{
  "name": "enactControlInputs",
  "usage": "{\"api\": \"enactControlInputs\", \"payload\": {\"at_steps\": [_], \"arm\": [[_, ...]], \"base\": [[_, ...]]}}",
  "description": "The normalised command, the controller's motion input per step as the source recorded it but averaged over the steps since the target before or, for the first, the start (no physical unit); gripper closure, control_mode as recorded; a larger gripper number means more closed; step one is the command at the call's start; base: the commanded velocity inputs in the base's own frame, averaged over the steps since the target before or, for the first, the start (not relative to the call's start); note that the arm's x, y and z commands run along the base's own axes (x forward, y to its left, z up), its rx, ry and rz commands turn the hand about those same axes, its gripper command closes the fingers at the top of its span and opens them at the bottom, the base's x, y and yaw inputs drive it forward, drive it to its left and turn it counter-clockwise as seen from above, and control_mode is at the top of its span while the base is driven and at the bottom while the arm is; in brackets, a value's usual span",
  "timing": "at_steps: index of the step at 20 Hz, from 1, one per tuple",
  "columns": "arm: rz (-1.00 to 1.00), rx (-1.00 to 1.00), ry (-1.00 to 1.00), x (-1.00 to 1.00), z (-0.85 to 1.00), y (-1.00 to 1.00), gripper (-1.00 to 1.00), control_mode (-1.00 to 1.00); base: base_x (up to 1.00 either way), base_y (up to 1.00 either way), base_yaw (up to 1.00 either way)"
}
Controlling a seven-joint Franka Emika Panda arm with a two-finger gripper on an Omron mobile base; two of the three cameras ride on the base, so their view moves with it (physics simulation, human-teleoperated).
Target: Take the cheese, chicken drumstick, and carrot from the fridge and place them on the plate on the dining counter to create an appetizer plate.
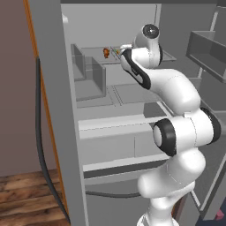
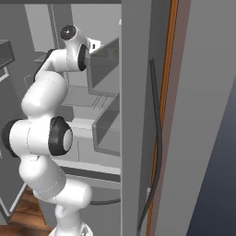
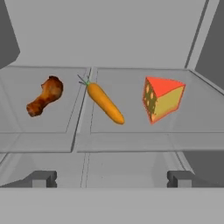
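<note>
Closest to the hand camera is the claw (image 3: 112,178) itself, two dark fingertips (image 3: 43,178) spread wide apart with nothing between them. It's aimed level into the fridge (image 1: 57,110), just short of the front lip of the shelf (image 3: 131,141) that carries all three foods.

Using the carrot (image 3: 105,103) as the landmark: it lies dead center on that shelf, green stub toward the back wall, thin tip angled forward. The chicken drumstick (image 3: 45,96) is off to one side of it, fat end toward the back, bone end forward, apart from the carrot across a seam in the shelf. The cheese (image 3: 161,99) sits on the carrot's other side, a bit farther off, resting flat with its red face up and the holey yellow face toward the carrot. None of them touch.

My guess is they're spaced out like this so each one can be grabbed without bumping its neighbor, and the claw is wide open because it hasn't committed to any of them yet. It's lined up roughly with the carrot, so that looks like the first pick, though the cheese is the chunkier, easier target.

From the left base camera you can see the white arm (image 1: 176,114) reaching up into the upper shelf with the fridge door swung open.
</note>
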Motion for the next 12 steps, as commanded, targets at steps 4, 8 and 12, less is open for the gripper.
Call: {"api": "enactControlInputs", "payload": {"at_steps": [4, 8, 12], "arm": [[0.0, 0.0, 0.05, 0.33, -0.04, 0.0, -1.0, -1.0], [0.0, 0.0, 0.06, 0.36, -0.02, 0.0, -1.0, -1.0], [0.0, 0.0, 0.05, 0.38, -0.08, 0.0, -1.0, -1.0]], "base": [[0.0, 0.0, 0.0], [0.0, 0.0, 0.0], [0.0, 0.0, 0.0]]}}
